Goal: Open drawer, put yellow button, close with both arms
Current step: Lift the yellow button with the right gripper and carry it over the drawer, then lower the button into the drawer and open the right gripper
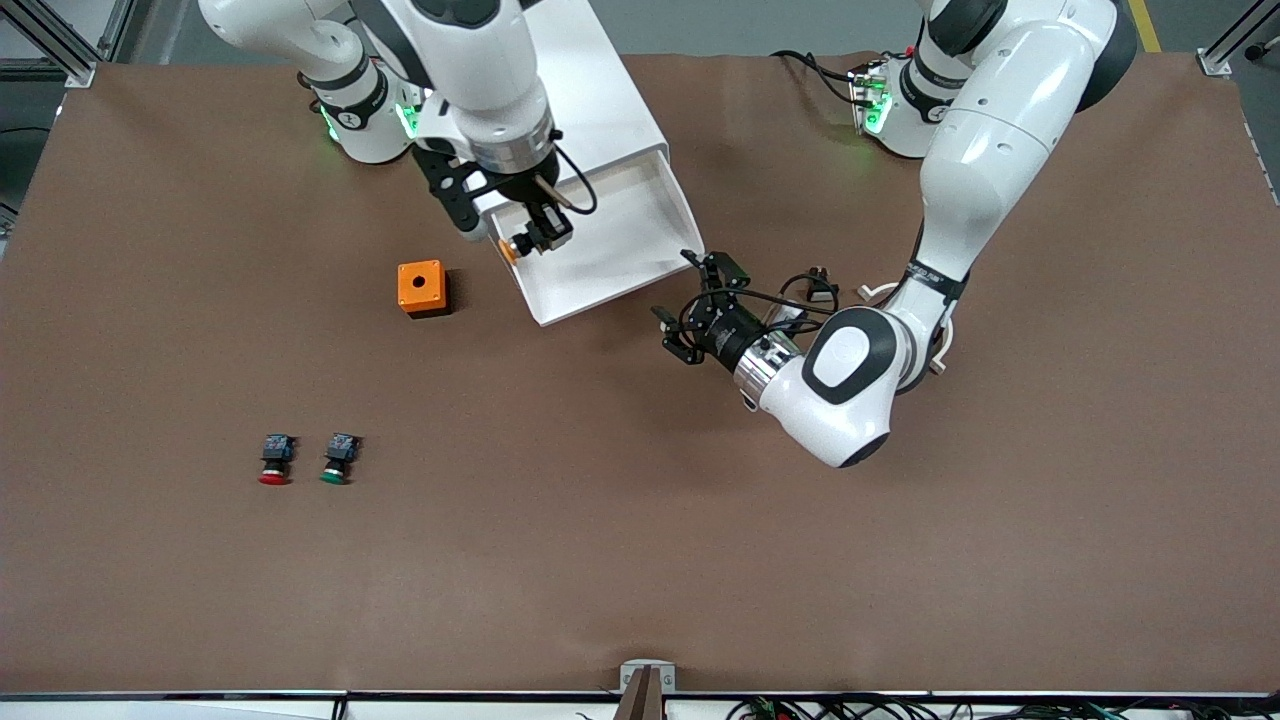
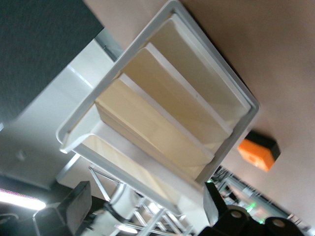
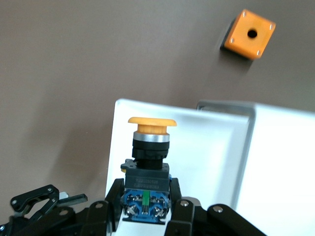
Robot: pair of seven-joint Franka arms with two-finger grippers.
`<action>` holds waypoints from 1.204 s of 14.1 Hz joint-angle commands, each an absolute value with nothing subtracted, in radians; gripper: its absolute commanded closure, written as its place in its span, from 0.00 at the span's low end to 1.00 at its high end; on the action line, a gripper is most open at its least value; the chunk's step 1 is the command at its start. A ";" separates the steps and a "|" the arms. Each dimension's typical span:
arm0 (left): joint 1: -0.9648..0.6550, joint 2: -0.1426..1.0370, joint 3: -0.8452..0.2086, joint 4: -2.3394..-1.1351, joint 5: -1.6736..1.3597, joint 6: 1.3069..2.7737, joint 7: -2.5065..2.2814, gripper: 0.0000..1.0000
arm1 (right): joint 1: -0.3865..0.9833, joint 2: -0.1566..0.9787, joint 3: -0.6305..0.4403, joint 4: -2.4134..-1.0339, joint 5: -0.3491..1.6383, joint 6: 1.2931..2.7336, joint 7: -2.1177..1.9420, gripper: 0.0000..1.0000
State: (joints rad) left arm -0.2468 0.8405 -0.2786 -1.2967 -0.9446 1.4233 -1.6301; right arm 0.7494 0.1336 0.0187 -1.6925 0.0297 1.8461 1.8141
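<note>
The drawer [image 1: 610, 235] is pulled out of the white cabinet [image 1: 600, 90] as a shallow white tray. My right gripper [image 1: 538, 236] hangs over the tray's corner toward the right arm's end, shut on the yellow button [image 1: 514, 246]. In the right wrist view the fingers [image 3: 112, 199] clamp the button's blue rear block, with its yellow cap [image 3: 151, 123] pointing away over the tray [image 3: 206, 147]. My left gripper [image 1: 682, 300] is open and empty, well above the table beside the drawer's front corner. Its wrist view faces the cabinet's front [image 2: 236, 93] and the pulled-out drawer [image 2: 128, 162].
An orange box with a round hole [image 1: 422, 288] stands on the table beside the drawer, toward the right arm's end. A red-capped button [image 1: 275, 460] and a green-capped button [image 1: 338, 458] lie side by side nearer the front camera. Brown mat covers the table.
</note>
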 commanded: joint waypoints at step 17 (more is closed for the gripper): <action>-0.327 0.614 -0.224 -1.210 -0.309 1.670 -1.065 0.00 | 0.806 0.281 0.000 -1.606 -0.068 1.924 1.990 0.00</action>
State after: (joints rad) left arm -0.2926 0.6275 -0.2311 -1.1871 -0.3766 1.6269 -1.0826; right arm 0.8485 0.3097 -0.0061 -1.6142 -0.0701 1.9723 2.0690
